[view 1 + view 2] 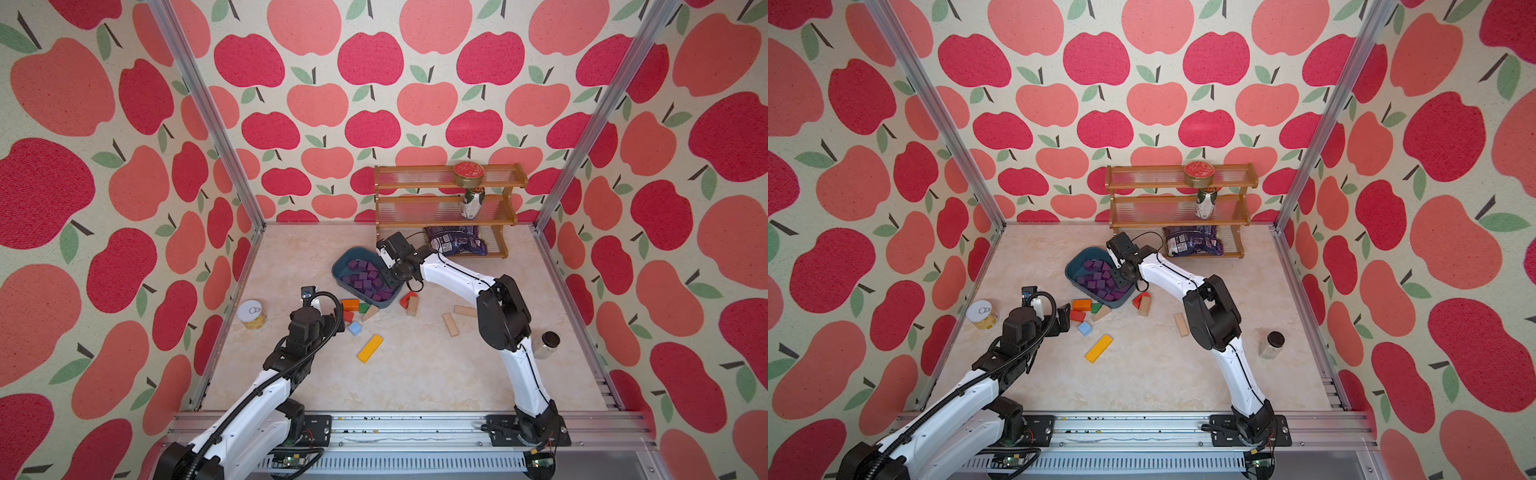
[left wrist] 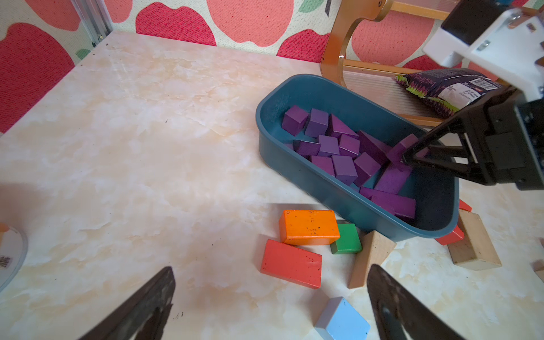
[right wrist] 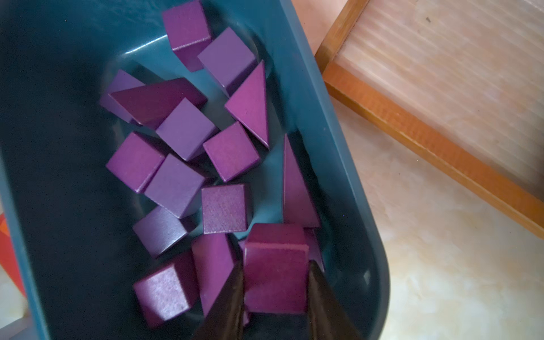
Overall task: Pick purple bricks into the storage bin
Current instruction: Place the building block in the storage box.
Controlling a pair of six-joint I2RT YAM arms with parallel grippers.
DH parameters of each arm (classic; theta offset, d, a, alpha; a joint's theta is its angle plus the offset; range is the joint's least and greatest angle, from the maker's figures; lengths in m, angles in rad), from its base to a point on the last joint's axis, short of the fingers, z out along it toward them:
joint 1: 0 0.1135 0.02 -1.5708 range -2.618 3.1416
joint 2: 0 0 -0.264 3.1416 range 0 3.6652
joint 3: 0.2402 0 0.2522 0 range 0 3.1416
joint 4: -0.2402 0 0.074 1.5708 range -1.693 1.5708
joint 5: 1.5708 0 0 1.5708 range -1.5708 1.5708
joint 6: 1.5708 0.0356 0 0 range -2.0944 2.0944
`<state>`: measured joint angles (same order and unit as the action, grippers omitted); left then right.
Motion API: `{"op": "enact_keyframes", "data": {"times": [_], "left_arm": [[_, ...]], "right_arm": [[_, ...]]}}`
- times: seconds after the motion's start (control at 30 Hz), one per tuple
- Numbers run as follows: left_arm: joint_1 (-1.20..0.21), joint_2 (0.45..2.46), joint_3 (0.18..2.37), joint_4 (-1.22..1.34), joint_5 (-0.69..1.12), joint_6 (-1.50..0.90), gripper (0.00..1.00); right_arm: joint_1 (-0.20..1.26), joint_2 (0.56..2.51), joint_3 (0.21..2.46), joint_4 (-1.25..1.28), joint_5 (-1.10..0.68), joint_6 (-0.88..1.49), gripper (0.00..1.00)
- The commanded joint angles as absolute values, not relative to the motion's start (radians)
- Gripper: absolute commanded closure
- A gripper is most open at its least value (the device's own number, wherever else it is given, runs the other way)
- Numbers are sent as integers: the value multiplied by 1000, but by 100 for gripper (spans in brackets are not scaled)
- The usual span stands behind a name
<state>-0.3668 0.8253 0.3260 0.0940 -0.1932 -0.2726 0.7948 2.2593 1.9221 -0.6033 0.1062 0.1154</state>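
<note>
Far on my left stands a tin can [image 1: 252, 314] with a pull-tab lid. Next comes my left gripper [image 2: 270, 270] — its two fingers are spread wide with nothing between them. It hangs over the table near a little bunch of blocks: an orange block [image 2: 309, 226], a red block [image 2: 291, 263], a green block [image 2: 347, 238] and a light-blue block [image 2: 341, 321]. A yellow block [image 1: 370, 348] lies on its own, closer to my base.

Just behind that bunch sits the storage bin [image 2: 309, 182]. It is a long tub, and in both top views its long way runs on a slant, from far-left to near-right. The purple bricks [image 3: 182, 129] lie inside it in a loose heap, tipped this way and that. Most are cubes. Some are wedges lying with a three-corner face showing. One long brick lies flat along the wall nearest the coloured blocks.

My right gripper [image 3: 275, 265] reaches down into the near-right end of the bin. Its fingers squeeze one purple brick [image 3: 275, 282] — a cube, with one finger on each side and a flat face turned to my wrist camera. It sits over the heap, and I cannot tell if it touches the bricks under it.

Behind the bin and to the right is a wooden rack [image 1: 449, 199] with a snack bag [image 1: 457, 241] on its bottom shelf. Further right, tan blocks [image 1: 450, 324] lie on the table, and a jar [image 1: 548, 345] with a dark lid stands last.
</note>
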Motion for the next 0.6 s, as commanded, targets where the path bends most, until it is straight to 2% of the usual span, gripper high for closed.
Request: {"op": "enact_keyframes", "data": {"times": [0.0, 0.57], "left_arm": [[-360, 822, 327, 77, -193, -287, 1], [-360, 829, 327, 79, -197, -288, 1]], "right_arm": [[796, 2323, 1998, -679, 106, 77, 73], [805, 2432, 2163, -781, 97, 25, 73]]}}
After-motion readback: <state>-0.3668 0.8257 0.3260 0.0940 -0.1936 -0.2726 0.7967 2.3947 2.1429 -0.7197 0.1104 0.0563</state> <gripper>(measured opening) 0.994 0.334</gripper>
